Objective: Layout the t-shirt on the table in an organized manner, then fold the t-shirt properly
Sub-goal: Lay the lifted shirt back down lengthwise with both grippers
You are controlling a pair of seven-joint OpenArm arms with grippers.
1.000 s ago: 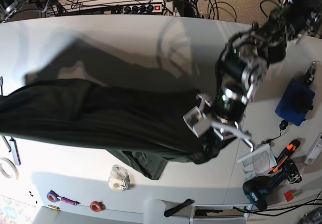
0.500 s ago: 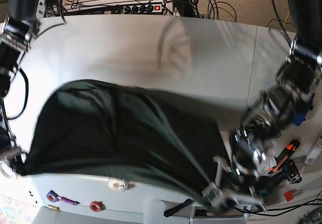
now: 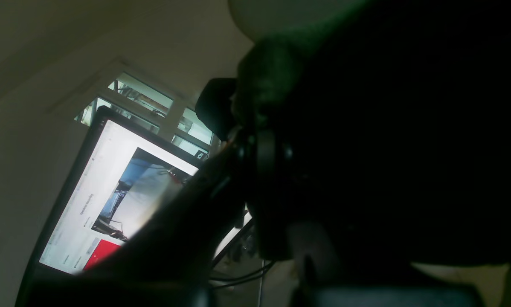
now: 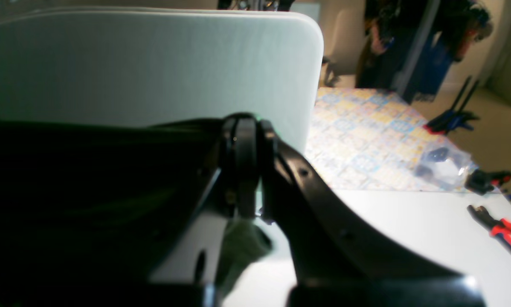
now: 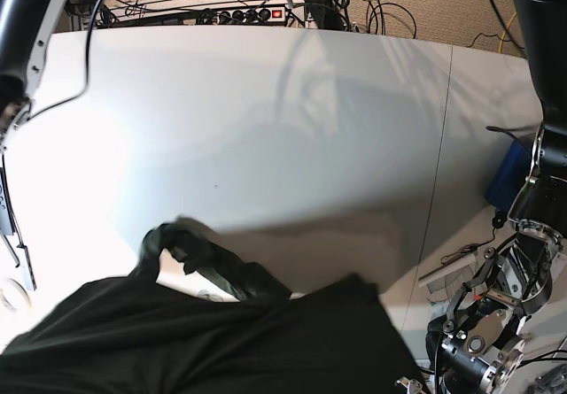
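the t-shirt (image 5: 221,341) is held high at the near edge of the table (image 5: 266,128), most of it over the front rim. only one twisted part, maybe a sleeve, shows against the white top, and the rest of the surface is bare.

in the right wrist view the right gripper (image 4: 245,170) has its jaws pressed together with dark green fabric between them, so it is holding an edge of the shirt, just off the table corner. in the left wrist view the left gripper (image 3: 264,145) is very dark, with green fabric bunched at its tip. it seems to pinch the shirt, but i cannot tell this surely. in the base view the left arm (image 5: 496,323) is raised at the near right corner.

i judge the step is laying out, and it is far from finished. to do it well, both grippers should keep the cloth tight between them, rise enough that the hem clears the rim, then travel away over the table and lower slowly so the shirt lands flat. the twisted part may fold under, so it needs care.
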